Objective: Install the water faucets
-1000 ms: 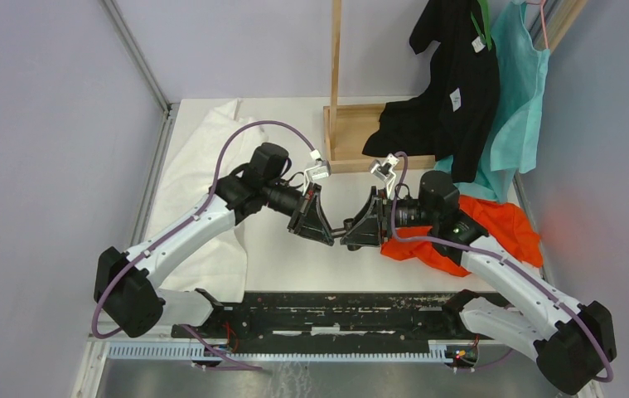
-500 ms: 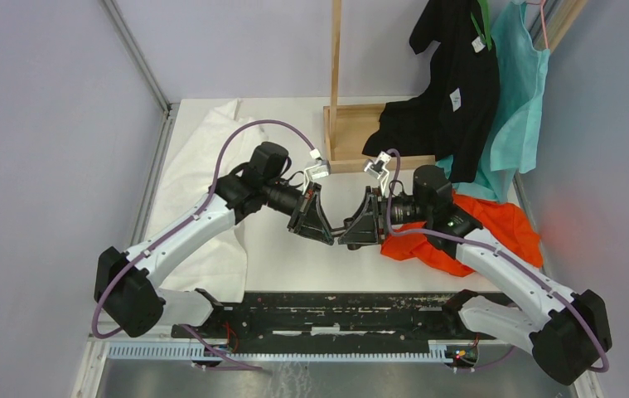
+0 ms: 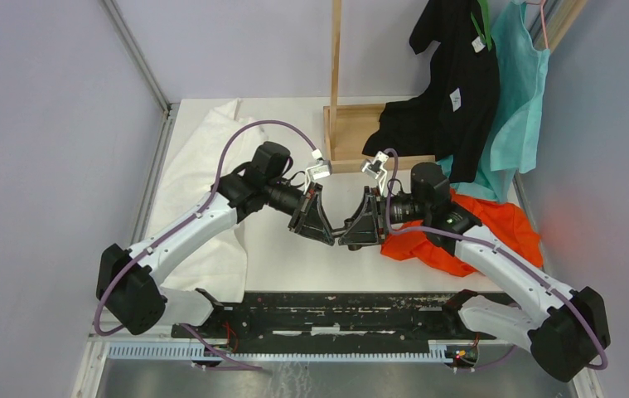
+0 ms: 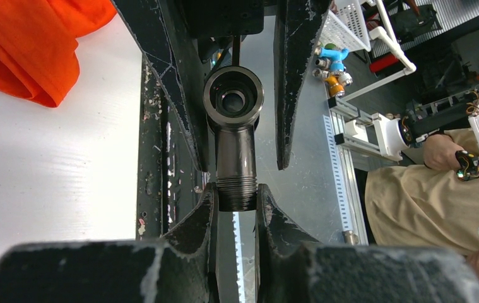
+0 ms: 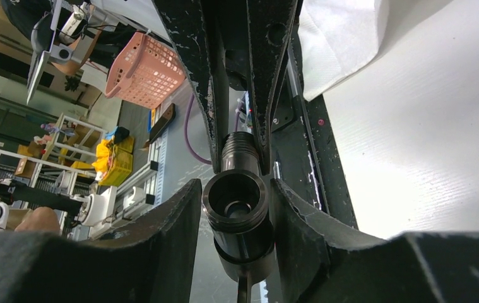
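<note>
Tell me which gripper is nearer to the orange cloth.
Right. The right gripper sits just beside the orange cloth at its left edge; the left gripper is farther left, beyond the faucet fitting between them.

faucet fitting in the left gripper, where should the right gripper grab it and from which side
Best at the round socket head of the faucet fitting, fingers on its two outer sides, coming end-on from opposite the left gripper. The threaded end sits clamped there, so the head is the widest free part. The right gripper flanks it now.
</note>
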You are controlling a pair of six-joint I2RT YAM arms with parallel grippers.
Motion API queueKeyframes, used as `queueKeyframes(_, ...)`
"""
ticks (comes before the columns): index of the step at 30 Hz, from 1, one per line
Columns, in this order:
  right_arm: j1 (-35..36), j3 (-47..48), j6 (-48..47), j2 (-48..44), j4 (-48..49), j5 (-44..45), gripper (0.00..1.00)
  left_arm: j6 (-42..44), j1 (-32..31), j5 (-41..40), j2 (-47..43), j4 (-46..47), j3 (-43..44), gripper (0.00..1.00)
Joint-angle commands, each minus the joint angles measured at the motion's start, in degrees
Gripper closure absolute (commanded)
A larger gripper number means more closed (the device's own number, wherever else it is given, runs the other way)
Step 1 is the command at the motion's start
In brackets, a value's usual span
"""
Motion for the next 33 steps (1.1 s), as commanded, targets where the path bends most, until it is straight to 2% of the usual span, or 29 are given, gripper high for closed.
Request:
queueKeyframes(1,0.05,1.94,0.18,0.2,3.66,-2.56,0.5,2.39,0.1,1.68,0.09,2.08,3.11,0.97)
queueKeyframes(6,0.1,2.02,-0.03,0.63,3.65,-2.87,0.49,2.21,0.05,1.66,0.26,2.07,3.18,0.97)
queueKeyframes(13,0.11,2.48,0.61,1.75,4.93,-2.89,0.59,2.47,0.1,1.97,0.61,2.1,3.09,0.97)
queueKeyframes(18,0.12,2.45,1.58,2.32,6.28,-2.75,0.56,2.57,0.08,1.85,0.53,2.07,3.09,0.97)
queueKeyframes(22,0.1,2.42,1.71,2.36,6.57,-2.78,0.45,2.59,0.11,1.51,0.53,2.07,2.98,0.97)
queueKeyframes(25,0.1,2.47,1.89,2.71,6.7,-2.73,0.46,2.59,0.1,1.49,0.7,2.01,2.92,0.97)
queueKeyframes(30,0.14,2.44,2.63,3.41,7.67,-2.78,0.69,2.65,0.09,1.49,0.62,2.03,3.0,0.97)
queueKeyframes(31,0.14,2.38,2.8,3.54,7.87,-2.75,0.76,2.65,0.12,1.5,0.61,1.99,3.0,0.97)
queueKeyframes(33,0.13,2.53,2.95,3.84,7.18,-1.83,0.97,2.73,0.09,1.36,0.61,1.98,2.85,0.97)
